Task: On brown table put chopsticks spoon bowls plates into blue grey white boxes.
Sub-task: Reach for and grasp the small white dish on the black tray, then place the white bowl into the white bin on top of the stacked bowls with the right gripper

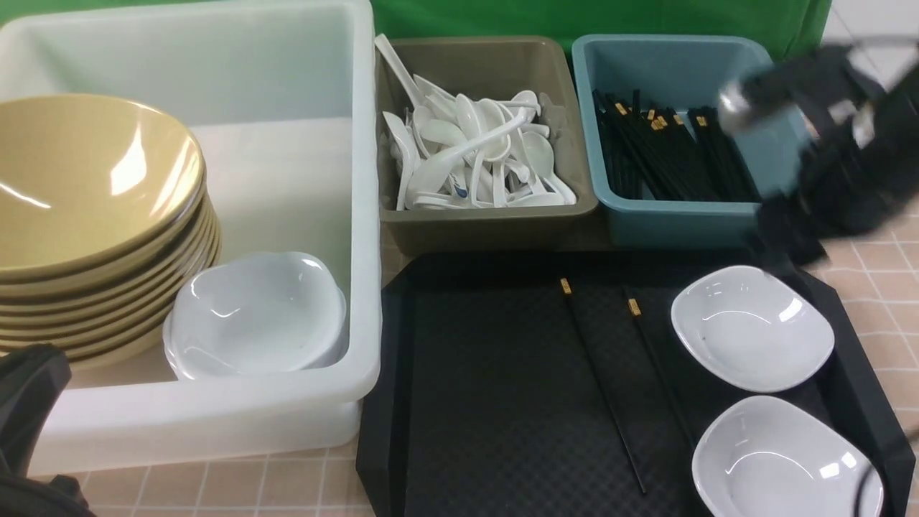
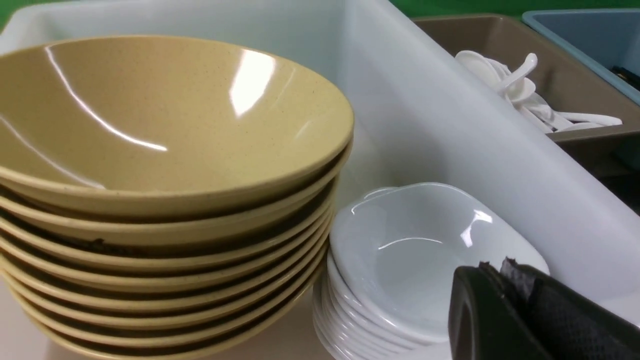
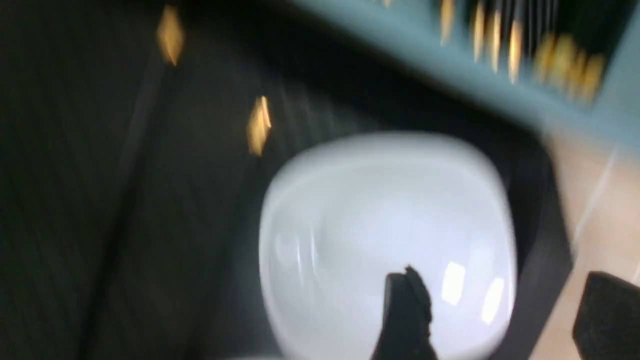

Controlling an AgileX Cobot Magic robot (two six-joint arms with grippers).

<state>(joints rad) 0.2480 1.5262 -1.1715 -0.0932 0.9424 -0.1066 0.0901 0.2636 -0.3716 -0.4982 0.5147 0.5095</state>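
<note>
A stack of tan bowls [image 1: 86,179] and a stack of white plates [image 1: 258,309] sit in the white box [image 1: 366,215]. Spoons [image 1: 467,151] fill the grey box [image 1: 495,222]. Chopsticks [image 1: 668,158] fill the blue box [image 1: 675,222]. Two chopsticks [image 1: 596,373] and two plates [image 1: 750,327] [image 1: 782,459] lie on the black tray [image 1: 488,373]. My right gripper [image 3: 505,300], motion-blurred, is open and empty over the far plate [image 3: 350,225], at its right edge. My left gripper [image 2: 495,270] is shut and empty, beside the stacked plates [image 2: 415,250] and bowls [image 2: 150,115].
The tray has a raised rim and lies on the tiled brown table [image 1: 883,287] in front of the grey and blue boxes. The right arm [image 1: 826,143] hangs over the blue box's right end. The left arm [image 1: 32,380] shows at the white box's near left corner.
</note>
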